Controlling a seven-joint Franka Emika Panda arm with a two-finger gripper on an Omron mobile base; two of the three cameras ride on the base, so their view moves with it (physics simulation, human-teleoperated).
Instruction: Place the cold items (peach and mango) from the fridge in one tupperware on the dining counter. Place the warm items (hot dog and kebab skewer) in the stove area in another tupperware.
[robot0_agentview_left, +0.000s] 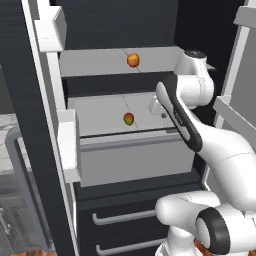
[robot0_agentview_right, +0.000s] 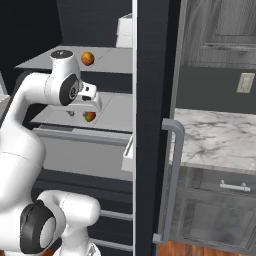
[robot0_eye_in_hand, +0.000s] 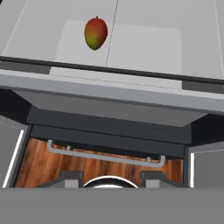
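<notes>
The fridge stands open. An orange peach (robot0_agentview_left: 133, 60) (robot0_agentview_right: 88, 58) rests on the upper shelf (robot0_agentview_left: 90, 62). A red-green mango (robot0_agentview_left: 128, 119) (robot0_agentview_right: 89, 116) (robot0_eye_in_hand: 96, 33) lies on the lower shelf (robot0_agentview_left: 100, 112). My gripper (robot0_agentview_left: 161, 114) (robot0_agentview_right: 72, 113) (robot0_eye_in_hand: 109, 180) hangs at the front edge of the lower shelf, to the right of the mango in the left base view, pointing down, apart from the fruit. Its fingers stand apart with nothing between them. The tupperware, hot dog and kebab skewer are out of view.
A grey drawer (robot0_agentview_left: 135, 160) sits below the lower shelf, with freezer drawer handles (robot0_agentview_left: 125, 216) under it. The left door's bins (robot0_agentview_left: 67, 145) jut in at shelf height. A dark door with a handle (robot0_agentview_right: 172, 175) separates the fridge from a marble counter (robot0_agentview_right: 220, 135).
</notes>
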